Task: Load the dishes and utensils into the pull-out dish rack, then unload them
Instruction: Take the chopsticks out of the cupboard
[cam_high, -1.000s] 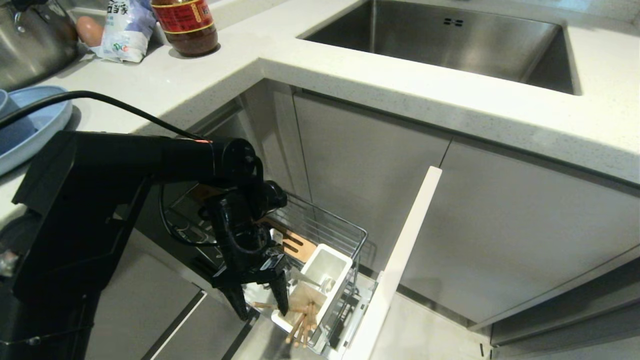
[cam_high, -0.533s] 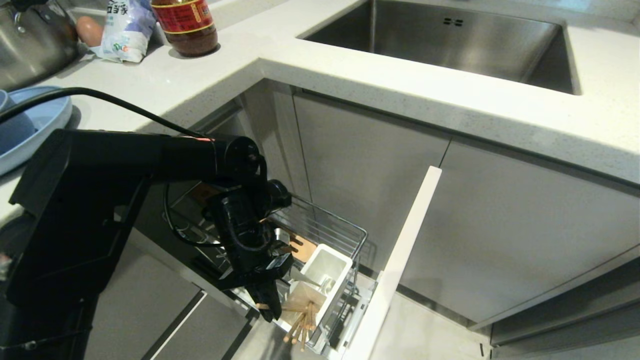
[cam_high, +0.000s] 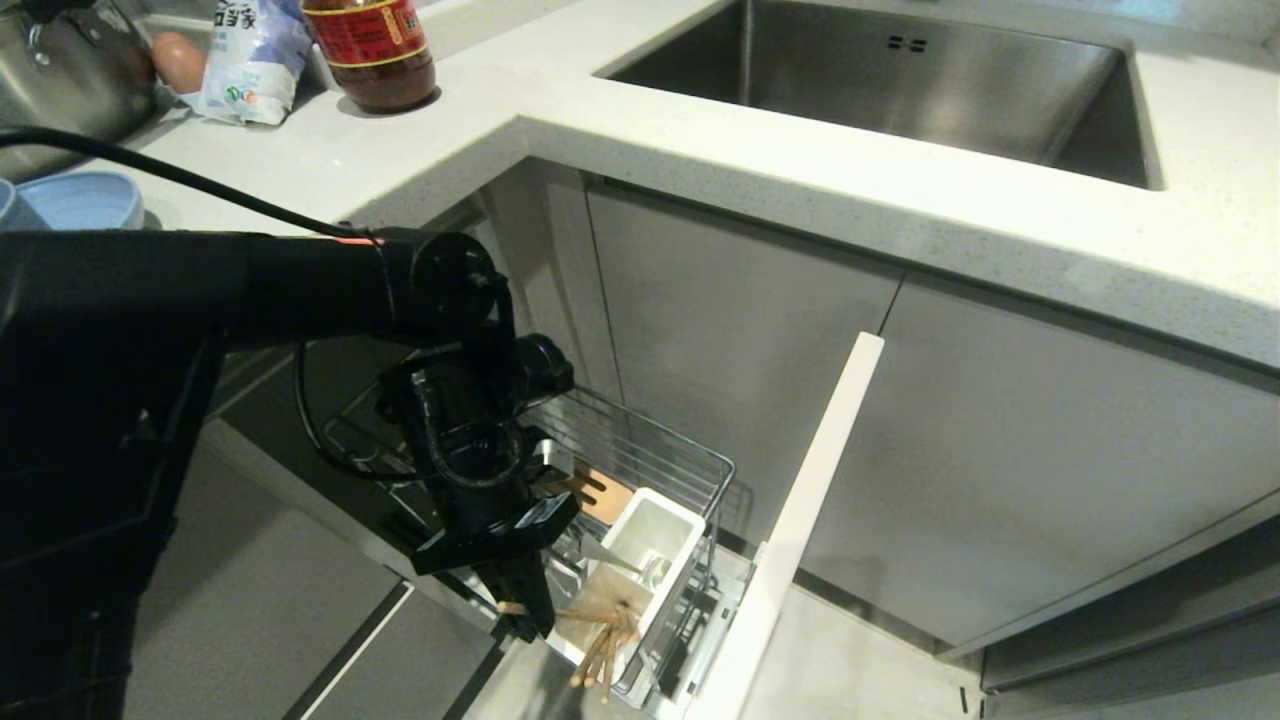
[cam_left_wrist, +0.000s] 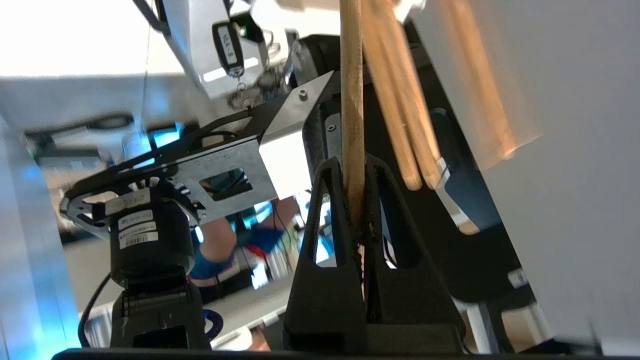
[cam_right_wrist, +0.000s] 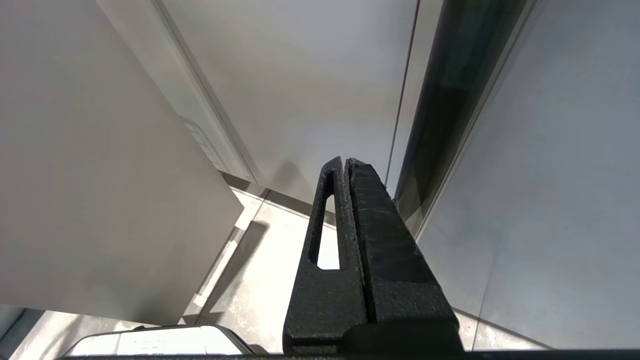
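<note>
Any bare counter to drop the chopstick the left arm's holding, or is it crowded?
Bare counter runs between the sauce bottle and the sink, and along the sink's front edge. The far left corner is crowded: pot, bag, plate. The left end effector grips one chopstick beside the utensil cup.

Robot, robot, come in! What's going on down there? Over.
Left pincer shut on one chopstick at the utensil cup. Right pincer shut, parked by cabinets. Other chopsticks crowd alongside.
</note>
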